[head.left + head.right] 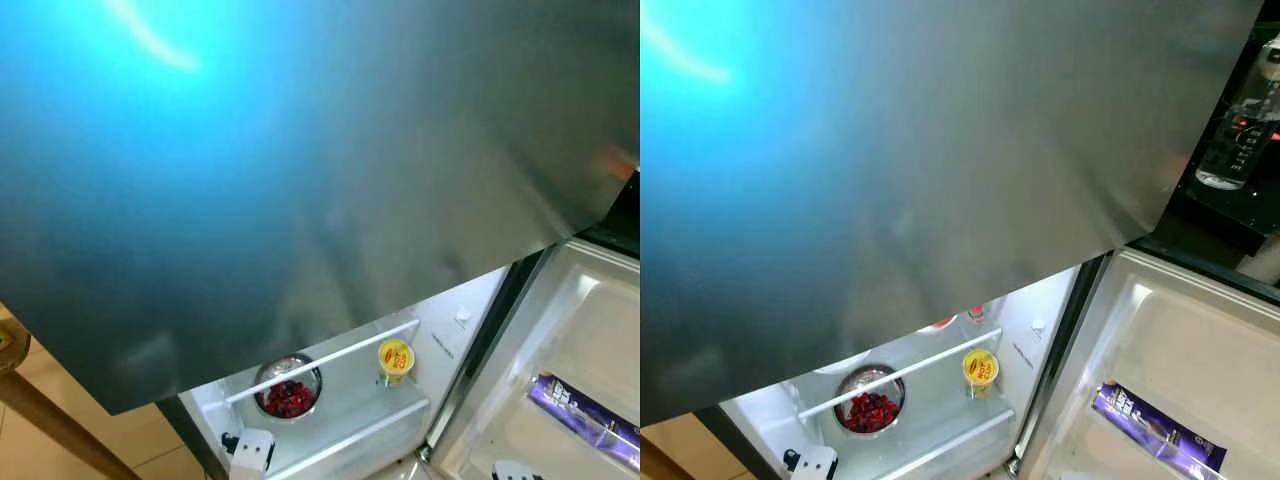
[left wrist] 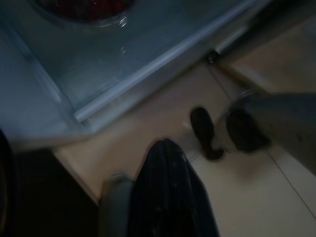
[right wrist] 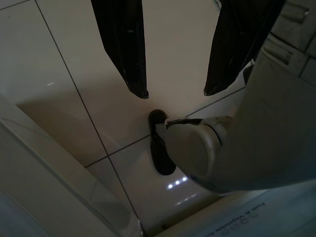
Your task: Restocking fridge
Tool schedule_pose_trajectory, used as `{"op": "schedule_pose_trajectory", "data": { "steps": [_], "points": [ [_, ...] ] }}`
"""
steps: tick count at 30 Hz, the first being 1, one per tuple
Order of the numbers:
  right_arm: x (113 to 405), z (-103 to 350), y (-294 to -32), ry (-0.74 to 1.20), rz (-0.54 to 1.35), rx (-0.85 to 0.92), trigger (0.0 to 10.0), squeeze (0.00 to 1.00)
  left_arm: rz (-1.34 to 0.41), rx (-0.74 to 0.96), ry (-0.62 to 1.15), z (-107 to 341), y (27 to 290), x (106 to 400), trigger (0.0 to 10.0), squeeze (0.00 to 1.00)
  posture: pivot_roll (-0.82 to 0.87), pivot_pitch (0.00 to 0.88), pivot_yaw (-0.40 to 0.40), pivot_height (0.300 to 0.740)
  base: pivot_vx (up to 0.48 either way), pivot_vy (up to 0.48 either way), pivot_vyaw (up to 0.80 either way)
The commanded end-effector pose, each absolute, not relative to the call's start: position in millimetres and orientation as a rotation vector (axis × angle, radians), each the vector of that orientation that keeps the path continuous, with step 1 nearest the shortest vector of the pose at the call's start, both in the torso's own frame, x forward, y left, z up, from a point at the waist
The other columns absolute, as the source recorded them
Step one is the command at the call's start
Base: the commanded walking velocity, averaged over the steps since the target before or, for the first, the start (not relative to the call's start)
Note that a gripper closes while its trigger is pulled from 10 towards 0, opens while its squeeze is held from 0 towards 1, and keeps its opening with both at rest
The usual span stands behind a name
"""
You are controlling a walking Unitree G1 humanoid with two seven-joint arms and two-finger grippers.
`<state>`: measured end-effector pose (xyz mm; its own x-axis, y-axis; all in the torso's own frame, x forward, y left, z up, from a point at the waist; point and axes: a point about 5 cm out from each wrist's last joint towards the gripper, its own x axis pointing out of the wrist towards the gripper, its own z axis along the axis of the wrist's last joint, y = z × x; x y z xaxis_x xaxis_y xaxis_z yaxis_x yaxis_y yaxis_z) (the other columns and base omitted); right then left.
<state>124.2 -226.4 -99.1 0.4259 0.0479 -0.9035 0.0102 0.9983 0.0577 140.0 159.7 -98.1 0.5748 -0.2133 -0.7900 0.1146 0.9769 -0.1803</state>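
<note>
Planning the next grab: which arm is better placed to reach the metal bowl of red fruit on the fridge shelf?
Left, probably: the left wrist view looks onto the fridge shelf beside the bowl; the right gripper hangs over floor tiles.

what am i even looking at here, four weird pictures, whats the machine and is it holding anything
It is a walking humanoid robot restocking a fridge. The two top pictures come from cameras in its head, looking down past a big grey fridge door into the open fridge. On the fridge shelf sit a metal bowl of red berries and a yellow cup; a purple chocolate bar lies in the fridge door to the right.

The other two come from wrist cameras. The right gripper hangs open over the tiled floor, holding nothing. The left gripper is dark and blurred, so I cannot tell its state.
</note>
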Motion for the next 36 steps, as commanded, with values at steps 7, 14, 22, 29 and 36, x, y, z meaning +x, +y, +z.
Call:
{"op": "schedule_pose_trajectory", "data": {
  "steps": [7,14,22,29,36],
  "points": [
    [131.2,-96.0,-228.3,1.099,0.032,0.050,10.0,0.00,-0.001,-0.153,1.079,-109.2,191.0,105.0,10.0,0.00,-0.07,0.034,-0.022,0.640,0.000,0.000,0.00],
    [140.3,-92.2,-228.4,1.063,0.049,0.078,10.0,0.00,-0.003,-0.155,1.081,-109.4,190.2,104.6,10.0,0.00,-0.07,0.035,-0.024,0.664,0.000,0.000,0.00],
    [141.5,-91.7,-228.1,1.064,0.057,0.098,10.0,0.00,-0.006,-0.157,1.084,-109.7,188.8,104.1,10.0,0.00,-0.07,0.033,-0.026,0.698,0.000,0.000,0.00],
    [141.0,-92.0,-227.3,1.064,0.062,0.110,10.0,0.00,-0.031,-0.153,1.092,-110.2,186.0,103.4,10.0,0.00,-0.07,0.033,-0.026,0.728,0.000,0.000,0.00],
    [140.9,-92.0,-227.4,1.063,0.059,0.108,10.0,0.00,-0.066,-0.132,1.095,-110.3,183.6,103.4,10.0,0.00,-0.07,0.033,-0.026,0.740,0.000,0.000,0.00]
  ]
}}
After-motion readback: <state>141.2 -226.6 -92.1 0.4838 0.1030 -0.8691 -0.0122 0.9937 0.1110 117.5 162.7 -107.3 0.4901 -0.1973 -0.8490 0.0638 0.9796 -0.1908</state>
